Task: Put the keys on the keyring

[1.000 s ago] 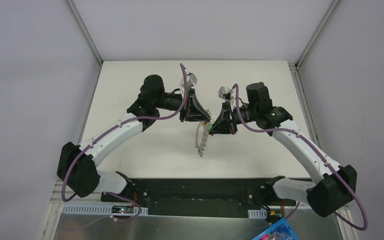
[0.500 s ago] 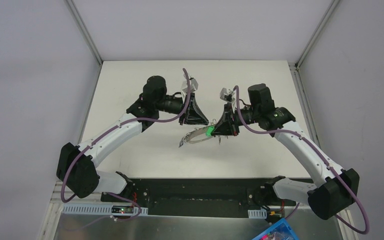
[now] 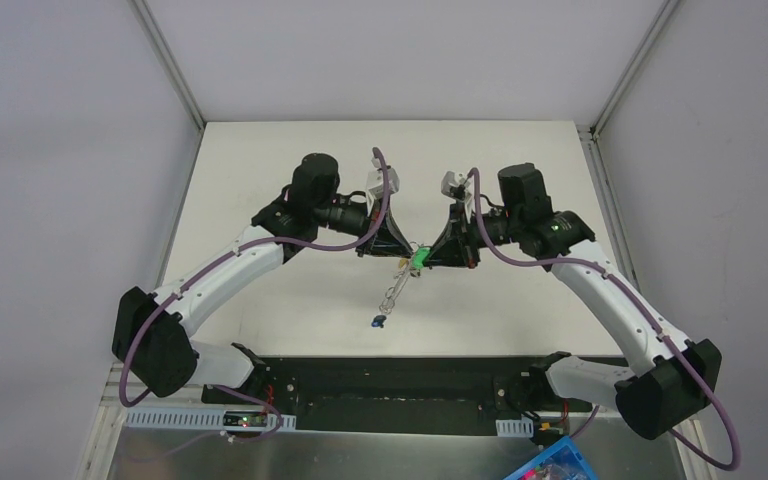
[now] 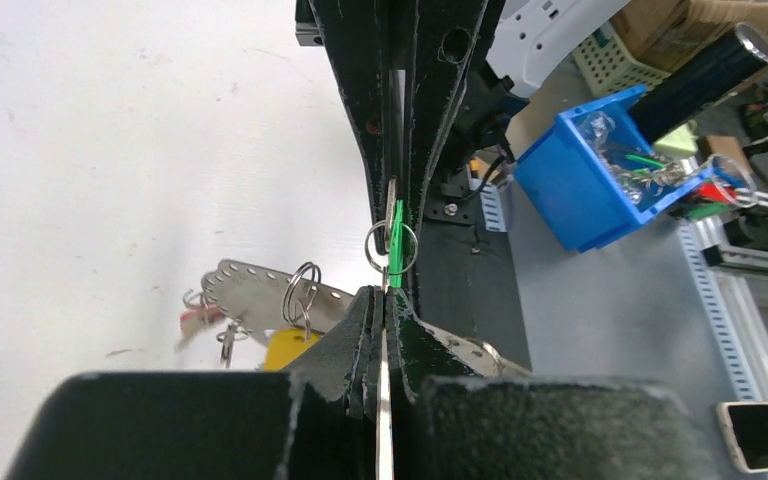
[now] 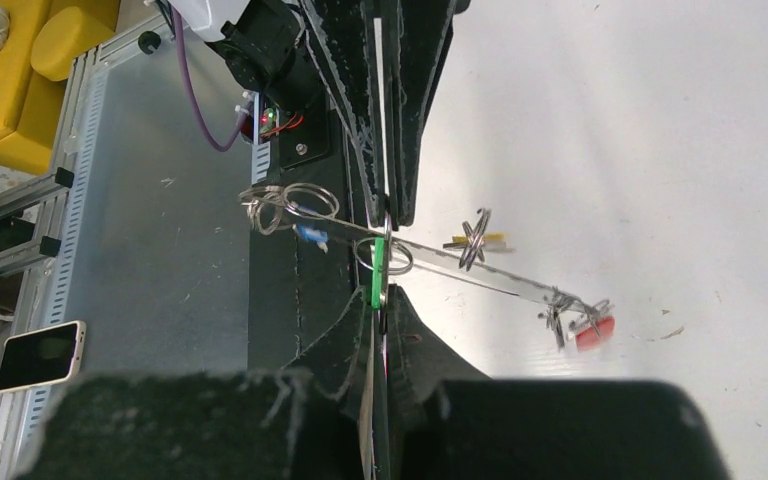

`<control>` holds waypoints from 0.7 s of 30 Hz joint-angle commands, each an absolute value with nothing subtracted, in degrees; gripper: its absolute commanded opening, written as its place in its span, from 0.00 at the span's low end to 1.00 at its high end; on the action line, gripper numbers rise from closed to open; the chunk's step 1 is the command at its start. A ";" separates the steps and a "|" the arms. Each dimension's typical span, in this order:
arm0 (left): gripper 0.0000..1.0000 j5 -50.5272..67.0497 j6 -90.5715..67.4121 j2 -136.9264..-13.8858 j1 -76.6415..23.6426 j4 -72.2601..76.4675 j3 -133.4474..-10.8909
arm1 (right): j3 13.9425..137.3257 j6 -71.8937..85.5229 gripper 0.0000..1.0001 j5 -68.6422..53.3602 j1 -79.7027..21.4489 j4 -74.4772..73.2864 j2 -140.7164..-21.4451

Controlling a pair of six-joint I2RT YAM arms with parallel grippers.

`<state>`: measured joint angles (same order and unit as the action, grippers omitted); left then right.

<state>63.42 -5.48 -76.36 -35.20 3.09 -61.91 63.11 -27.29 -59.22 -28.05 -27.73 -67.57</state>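
My two grippers meet tip to tip above the middle of the table. The right gripper [image 3: 432,258] [image 5: 380,305] is shut on the green key [image 3: 418,258] [image 5: 375,285] [image 4: 396,255]. The left gripper [image 3: 398,250] [image 4: 385,295] is shut on a small wire keyring [image 4: 391,248] [image 5: 385,258] that touches the green key. A perforated metal strip [image 3: 392,290] [image 5: 500,275] [image 4: 255,292] hangs from there, tilted down to the left. It carries the blue key [image 3: 378,321] [image 5: 310,236], the yellow key [image 4: 282,348] [image 5: 482,240] and the red key [image 5: 595,332] on their own rings.
The white table [image 3: 260,200] lies below the hanging strip. A blue bin [image 4: 600,170] [image 3: 550,465] of small parts sits beyond the near edge at the right. The black base rail [image 3: 390,385] runs along the front between the arm bases.
The strip swung from hanging down, up to the left, then back down; it now dangles lower with the blue key at its end. Both grippers shifted slightly and stayed shut.
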 commanded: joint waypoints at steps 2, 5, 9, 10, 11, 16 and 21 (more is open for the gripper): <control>0.00 61.72 2.82 -73.92 -35.74 -3.97 -65.71 | 66.49 -27.85 0.00 -60.54 -27.88 -27.54 -67.80; 0.00 61.12 4.45 -74.32 -36.14 -5.96 -66.32 | 67.48 -27.54 0.00 -59.84 -27.91 -27.84 -68.64; 0.00 60.07 6.75 -74.66 -36.13 -8.30 -66.47 | 68.35 -27.74 0.00 -56.44 -28.06 -28.43 -69.72; 0.00 59.58 7.44 -74.59 -36.12 -9.07 -66.45 | 68.33 -27.93 0.00 -55.31 -28.07 -28.54 -70.01; 0.04 58.96 8.43 -74.55 -36.12 -10.12 -66.49 | 68.13 -28.21 0.00 -54.00 -28.05 -28.56 -70.28; 0.25 54.00 13.61 -74.13 -35.25 -16.20 -66.88 | 66.23 -28.82 0.00 -47.23 -27.50 -27.74 -71.26; 0.43 47.20 17.21 -73.58 -34.37 -21.64 -67.65 | 64.42 -30.50 0.00 -42.38 -25.24 -28.00 -72.83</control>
<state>53.15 11.81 -75.92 -35.16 -15.62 -64.88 65.01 -28.25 -47.22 -26.98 -29.26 -72.18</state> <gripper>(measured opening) 0.370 0.044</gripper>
